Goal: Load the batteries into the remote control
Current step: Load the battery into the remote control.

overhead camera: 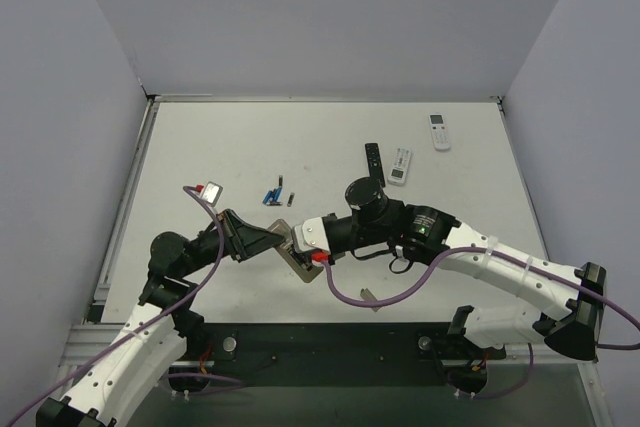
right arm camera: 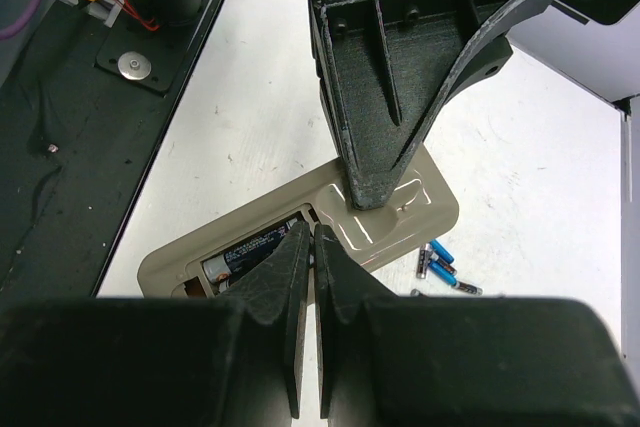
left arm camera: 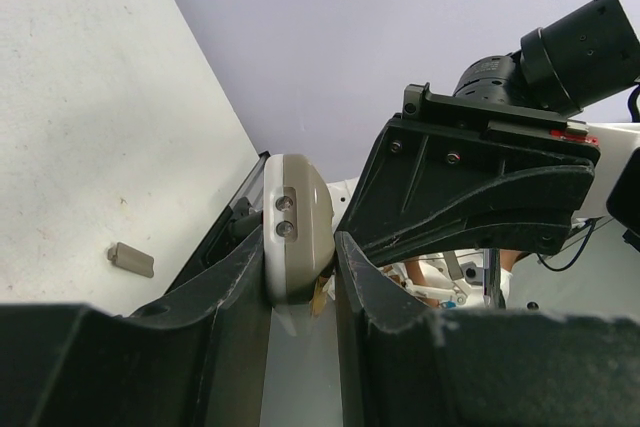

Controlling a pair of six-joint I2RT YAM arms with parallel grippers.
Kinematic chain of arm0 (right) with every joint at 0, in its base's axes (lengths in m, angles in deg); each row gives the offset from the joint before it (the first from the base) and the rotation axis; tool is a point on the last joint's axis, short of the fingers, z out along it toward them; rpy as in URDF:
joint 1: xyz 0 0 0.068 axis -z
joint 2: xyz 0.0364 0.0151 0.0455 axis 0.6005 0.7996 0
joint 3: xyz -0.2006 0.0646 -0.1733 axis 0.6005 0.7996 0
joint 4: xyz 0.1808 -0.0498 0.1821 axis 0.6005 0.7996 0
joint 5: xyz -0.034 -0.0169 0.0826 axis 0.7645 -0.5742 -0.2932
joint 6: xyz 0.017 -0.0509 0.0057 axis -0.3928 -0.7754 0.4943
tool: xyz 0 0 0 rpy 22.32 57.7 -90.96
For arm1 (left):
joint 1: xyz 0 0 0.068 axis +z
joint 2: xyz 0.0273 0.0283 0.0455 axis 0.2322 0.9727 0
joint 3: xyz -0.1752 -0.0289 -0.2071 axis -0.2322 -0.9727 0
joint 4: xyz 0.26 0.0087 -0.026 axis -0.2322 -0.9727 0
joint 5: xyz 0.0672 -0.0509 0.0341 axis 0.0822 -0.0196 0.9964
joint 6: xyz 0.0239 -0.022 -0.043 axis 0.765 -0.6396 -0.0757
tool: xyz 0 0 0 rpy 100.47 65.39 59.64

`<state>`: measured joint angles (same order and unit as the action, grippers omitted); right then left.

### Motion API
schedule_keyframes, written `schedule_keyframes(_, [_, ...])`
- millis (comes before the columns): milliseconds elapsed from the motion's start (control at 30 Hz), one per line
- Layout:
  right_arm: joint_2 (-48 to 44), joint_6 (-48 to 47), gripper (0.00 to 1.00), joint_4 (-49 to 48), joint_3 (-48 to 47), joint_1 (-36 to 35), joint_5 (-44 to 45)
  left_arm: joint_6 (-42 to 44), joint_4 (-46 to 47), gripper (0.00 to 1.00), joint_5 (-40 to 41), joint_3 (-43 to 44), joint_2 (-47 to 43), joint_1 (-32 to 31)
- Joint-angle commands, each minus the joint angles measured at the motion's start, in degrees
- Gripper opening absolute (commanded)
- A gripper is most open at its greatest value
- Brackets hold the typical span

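The remote control (right arm camera: 405,209) is held grey-tan back showing, well above the table. My left gripper (left arm camera: 300,247) is shut on one end of the remote control (left arm camera: 296,215), one finger (right arm camera: 385,137) lying across its back. A dark battery (right arm camera: 245,253) lies in the open recess. My right gripper (right arm camera: 312,235) is shut, its tips right over that recess, with nothing visibly between them. From above, both grippers, left (overhead camera: 280,241) and right (overhead camera: 304,243), meet over the remote control (overhead camera: 300,267). Loose blue and dark batteries (overhead camera: 272,195) lie farther back; they are the batteries (right arm camera: 440,265) beyond the remote.
A slim black remote (overhead camera: 373,162) and two white remotes (overhead camera: 400,165) (overhead camera: 439,132) lie at the back right. A small silvery camera (overhead camera: 212,190) sits on my left arm. A small tan cover piece (overhead camera: 368,298) rests near the front edge.
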<state>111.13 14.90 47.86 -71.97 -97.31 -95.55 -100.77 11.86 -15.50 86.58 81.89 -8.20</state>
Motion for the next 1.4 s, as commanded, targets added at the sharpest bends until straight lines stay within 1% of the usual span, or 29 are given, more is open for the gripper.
schedule_keyframes(0, [0.21, 0.76, 0.00, 8.53, 3.04, 0.90, 1.36, -3.33, 10.48, 0.00, 1.99, 3.67, -1.74, 0.45])
schedule_keyframes(200, [1.08, 0.49, 0.00, 8.79, 3.92, 0.99, -0.40, -3.94, 11.80, 0.00, 1.63, 4.55, -1.74, 0.45])
schedule_keyframes(333, [2.40, 0.40, 0.00, 10.90, 3.39, 0.90, -1.72, -3.07, 11.80, 0.00, 1.11, 5.25, -1.65, 0.45])
schedule_keyframes(467, [3.72, 0.58, 0.00, 11.43, 3.30, 1.25, -1.99, -2.89, 13.81, 0.00, 0.41, 5.52, -1.30, 0.45])
schedule_keyframes(667, [5.57, 1.81, 0.00, 11.52, 3.30, 2.57, -4.45, -0.61, 14.61, 0.00, -1.79, 6.83, -1.48, 0.44])
schedule_keyframes(900, [6.53, 2.95, 0.00, 10.73, 2.95, 3.10, -3.48, 1.77, 12.24, 0.00, -1.71, 6.84, -2.70, 0.44])
schedule_keyframes(967, [5.92, 4.70, 0.00, 8.80, 3.21, 3.01, -2.25, 4.65, 8.12, 0.00, -1.44, 6.84, -3.49, 0.44])
schedule_keyframes(1000, [4.88, 5.32, 0.03, 8.01, 3.21, 3.01, -1.81, 5.89, 6.54, 0.00, -1.01, 6.75, -3.85, 0.45])
schedule_keyframes(1033, [4.34, 6.02, 0.06, 6.09, 3.21, 3.01, -1.29, 7.38, 2.87, 0.00, -0.65, 6.75, -4.29, 0.45])
schedule_keyframes(1067, [3.64, 6.99, 0.08, 4.94, 3.39, 3.01, -0.32, 10.79, 0.48, 0.00, -0.22, 6.75, -5.07, 0.45])
schedule_keyframes(1133, [1.44, 9.36, 0.15, 1.18, 3.91, 3.01, 0.38, 14.32, -6.09, 0.00, 1.80, 6.93, -5.96, 0.45])
schedule_keyframes(1167, [0.74, 10.33, 0.18, -0.42, 4.18, 3.01, 1.00, 17.12, -7.61, 0.00, 2.33, 6.66, -6.57, 0.36])
schedule_keyframes(1267, [-1.72, 14.37, 0.27, -5.52, 4.79, 2.83, 1.35, 20.57, -11.57, 0.00, 4.35, 5.52, -7.28, 0.45])
schedule_keyframes(1300, [-2.60, 15.42, 0.33, -6.31, 4.79, 2.92, 1.44, 20.84, -11.93, 0.00, 4.62, 5.08, -7.28, 0.45])
schedule_keyframes(1367, [-3.31, 17.53, 0.37, -8.50, 4.88, 2.83, 1.70, 21.11, -11.76, 0.00, 5.06, 3.94, -7.28, 0.45])
